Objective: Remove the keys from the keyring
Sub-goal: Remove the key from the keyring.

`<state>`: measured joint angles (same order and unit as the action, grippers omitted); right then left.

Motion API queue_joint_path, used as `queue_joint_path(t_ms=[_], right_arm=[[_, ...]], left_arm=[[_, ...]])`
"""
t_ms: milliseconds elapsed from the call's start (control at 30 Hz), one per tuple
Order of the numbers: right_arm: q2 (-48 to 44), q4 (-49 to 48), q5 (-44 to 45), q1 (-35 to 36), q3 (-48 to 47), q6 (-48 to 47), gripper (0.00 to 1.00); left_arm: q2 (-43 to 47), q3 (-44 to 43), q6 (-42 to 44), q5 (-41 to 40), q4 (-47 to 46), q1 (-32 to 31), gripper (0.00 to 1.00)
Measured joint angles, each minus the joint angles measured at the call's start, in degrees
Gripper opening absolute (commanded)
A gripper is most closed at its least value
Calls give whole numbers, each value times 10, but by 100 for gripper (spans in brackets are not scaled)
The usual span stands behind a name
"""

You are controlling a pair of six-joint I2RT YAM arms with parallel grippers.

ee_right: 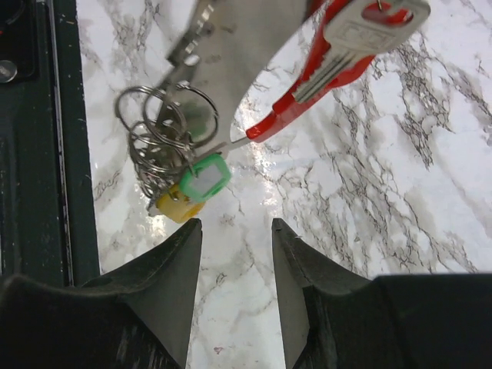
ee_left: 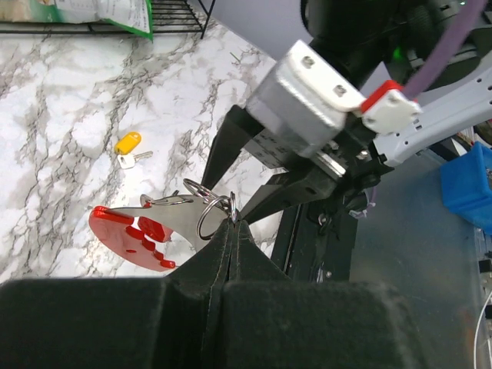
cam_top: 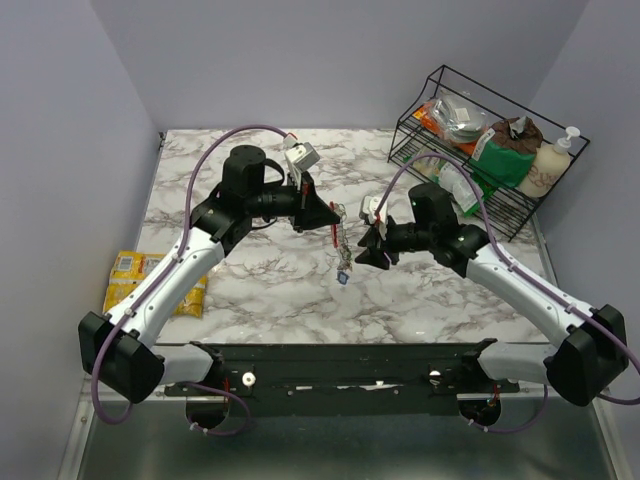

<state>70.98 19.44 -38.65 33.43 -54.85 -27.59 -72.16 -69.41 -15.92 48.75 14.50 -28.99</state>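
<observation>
while a yellow snack packet (cam_top: 135,280) lies beside the left edge of the table (cam_top: 250,290), the left gripper (cam_top: 328,214) has its fingers pressed together on a wire ring of the keyring (ee_left: 123,231), held over mid-table with keys (ee_right: 192,188) bunched on it. one yellow-tagged key (ee_left: 128,144) lies loose on the marble. right of the keyring, the right gripper (cam_top: 372,255) faces it, fingers apart, empty.

Blurred keyring (ee_right: 246,61) cut at 12 o'clock edge; yellow key (ee_right: 174,207) half behind green key (ee_right: 205,178). Overhead, keys (cam_top: 342,262) too small to separate.
</observation>
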Motion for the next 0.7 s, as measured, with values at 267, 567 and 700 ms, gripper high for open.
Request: queue_joint_path(t_ms=[267,567,700], right_arm=[[-4,-1,-18,0,0,10,50],[12,-16,-11,12,0,21,49],[20,-23,4,19,0,24,46]], left_arm=[[-29,1,-20,-8,-1,0,0],[-37,1,-34,-8,-8,1,0],[-38,1,-37,-8,-12,1,0]])
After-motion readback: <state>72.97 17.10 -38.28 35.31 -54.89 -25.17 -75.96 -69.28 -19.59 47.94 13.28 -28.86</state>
